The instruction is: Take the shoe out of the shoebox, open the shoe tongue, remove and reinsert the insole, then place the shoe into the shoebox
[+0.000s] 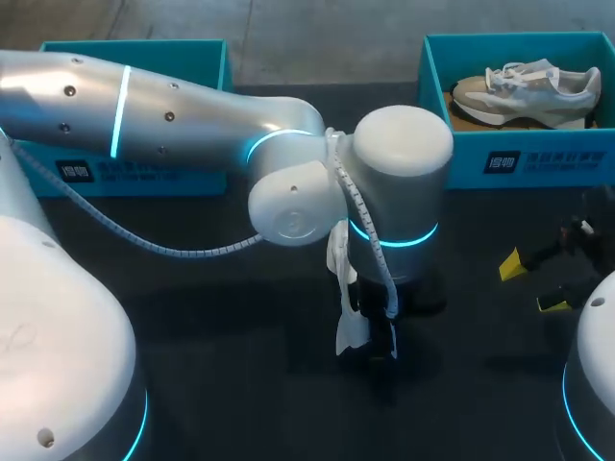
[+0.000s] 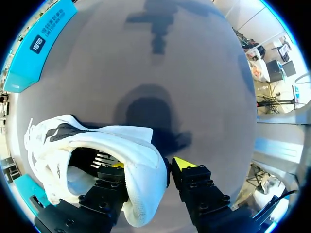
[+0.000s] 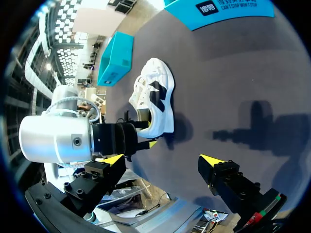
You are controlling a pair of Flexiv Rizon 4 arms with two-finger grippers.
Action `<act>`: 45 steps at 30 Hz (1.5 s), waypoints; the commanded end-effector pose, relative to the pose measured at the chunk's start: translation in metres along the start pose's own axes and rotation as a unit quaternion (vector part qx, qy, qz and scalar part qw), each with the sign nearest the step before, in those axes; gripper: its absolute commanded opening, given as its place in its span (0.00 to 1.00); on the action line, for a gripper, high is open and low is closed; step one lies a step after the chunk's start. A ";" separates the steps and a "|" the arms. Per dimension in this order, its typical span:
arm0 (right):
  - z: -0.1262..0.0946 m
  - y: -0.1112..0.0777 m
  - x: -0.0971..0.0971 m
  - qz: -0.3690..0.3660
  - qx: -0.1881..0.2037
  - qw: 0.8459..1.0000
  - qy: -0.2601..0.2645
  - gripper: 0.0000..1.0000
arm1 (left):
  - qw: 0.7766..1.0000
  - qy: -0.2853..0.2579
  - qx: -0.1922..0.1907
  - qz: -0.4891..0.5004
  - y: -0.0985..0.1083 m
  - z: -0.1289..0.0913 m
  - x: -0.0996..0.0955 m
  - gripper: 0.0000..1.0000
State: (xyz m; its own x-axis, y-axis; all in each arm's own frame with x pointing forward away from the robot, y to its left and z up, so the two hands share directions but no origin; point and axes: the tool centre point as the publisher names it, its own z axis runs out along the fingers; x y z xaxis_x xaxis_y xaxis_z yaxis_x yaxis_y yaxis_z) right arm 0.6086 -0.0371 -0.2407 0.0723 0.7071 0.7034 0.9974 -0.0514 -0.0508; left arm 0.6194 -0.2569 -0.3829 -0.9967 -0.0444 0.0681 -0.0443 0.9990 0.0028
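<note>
Dark tabletop (image 1: 240, 384) is carrying two teal boxes along its far edge: the far-left shoebox (image 1: 144, 53), largely hidden behind my left arm, and the far-right shoebox (image 1: 538, 158), in which a grey-and-white sneaker (image 1: 524, 91) is lying on its sole; my left gripper (image 2: 150, 165) is clenching the heel collar of the white shoe (image 2: 97, 141), one finger sitting inside the opening and the other pressing from outside, so that the shoe is held in this grip near the table's middle, resting on the surface, well apart from both boxes; holding it by the heel is, I judge, leaving the laces and tongue free and turned toward my other arm; my right gripper (image 3: 163, 160) is standing released and empty at the table's right side, its fingers spread and pointing at the shoe; I am therefore reading the shoe as taken out and the tongue-opening step as the one in hand; whether the insole is seated inside I cannot tell.
</note>
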 end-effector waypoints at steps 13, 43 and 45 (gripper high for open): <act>0.000 -0.001 0.001 0.001 -0.001 1.000 -0.002 1.00 | 1.000 0.004 -0.002 -0.004 0.004 0.003 -0.002 0.49; 0.000 -0.001 0.001 0.001 -0.001 1.000 -0.002 1.00 | 1.000 -0.010 0.017 -0.008 0.020 -0.021 -0.012 0.00; 0.000 -0.001 0.001 0.001 -0.001 1.000 -0.002 1.00 | 1.000 -0.010 0.019 -0.008 0.023 -0.028 -0.016 0.00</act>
State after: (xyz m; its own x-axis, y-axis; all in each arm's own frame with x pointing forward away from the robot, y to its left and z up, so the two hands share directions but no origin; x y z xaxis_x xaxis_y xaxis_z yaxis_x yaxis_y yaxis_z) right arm 0.6085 -0.0371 -0.2406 0.0723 0.7071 0.7034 0.9974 -0.0515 -0.0507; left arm 0.6322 -0.2474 -0.3722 -0.9969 -0.0634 0.0476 -0.0643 0.9978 -0.0168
